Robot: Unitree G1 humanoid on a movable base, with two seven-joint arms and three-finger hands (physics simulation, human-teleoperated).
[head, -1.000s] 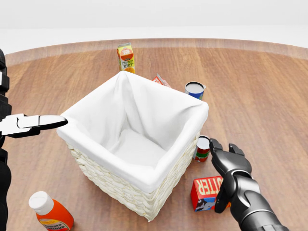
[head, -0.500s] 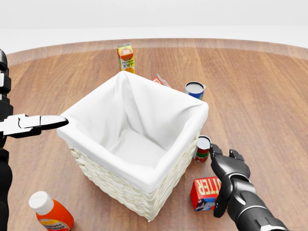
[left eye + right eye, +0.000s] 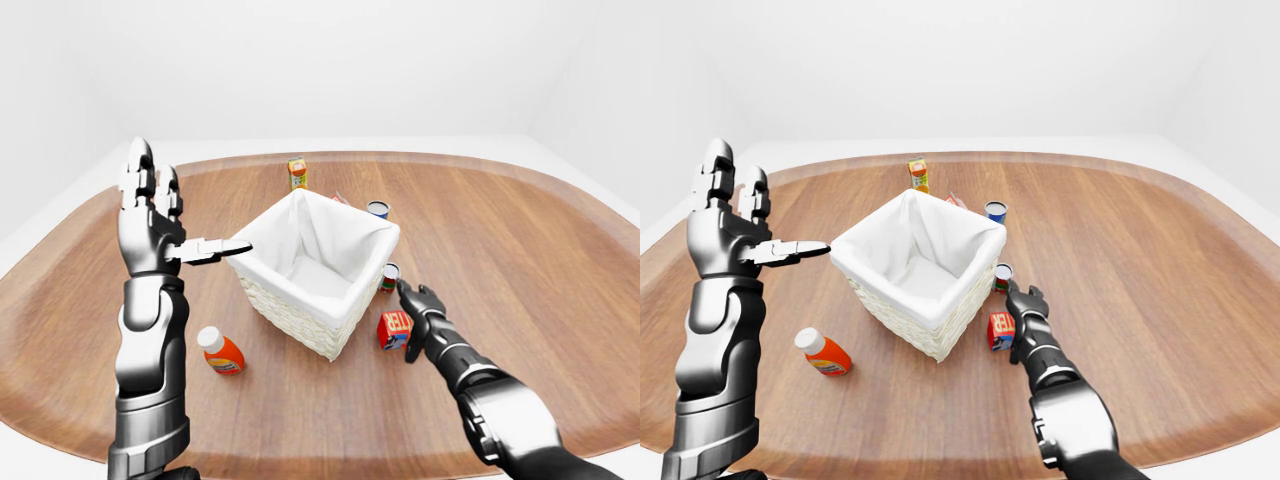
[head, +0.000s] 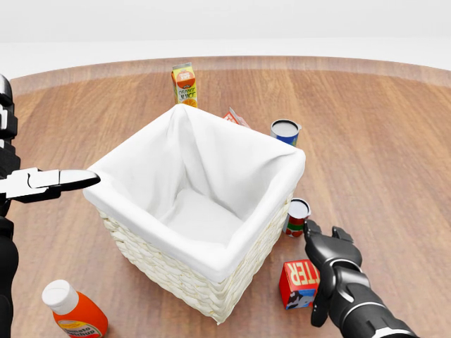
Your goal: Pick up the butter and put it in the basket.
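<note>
**Right hand down beside the butter, not gripping it**

So the right hand [image 4: 330, 260] has its fingers spread, and it sits just right of the butter [image 4: 299, 283], the red box lying on the wood just beside the basket's near right corner. From the head view I honestly can't tell if a finger is touching the box or only close to it. Compared with a second ago that hand has slid down and left, closer in against the box; the butter itself hasn't budged, and neither has anything else.

The left hand [image 3: 150, 215] is raised up high on the left, fingers spread, one finger pointing toward the basket [image 4: 158, 264] rim, holding nothing.

Going outward: one white-lined wicker basket, nothing visible inside it. Two cans: a small one [image 4: 297, 216] just behind the butter, beside the basket, a blue one [image 4: 285, 131] farther off. One orange juice carton [image 4: 184, 84] on the far side, one orange bottle [image 4: 74, 314] with a white cap near left, and one small red packet [image 4: 235, 117] peeking out beyond the far rim.

All of it sits on a big rounded wooden table [image 3: 520, 250] in a plain white room.
</note>
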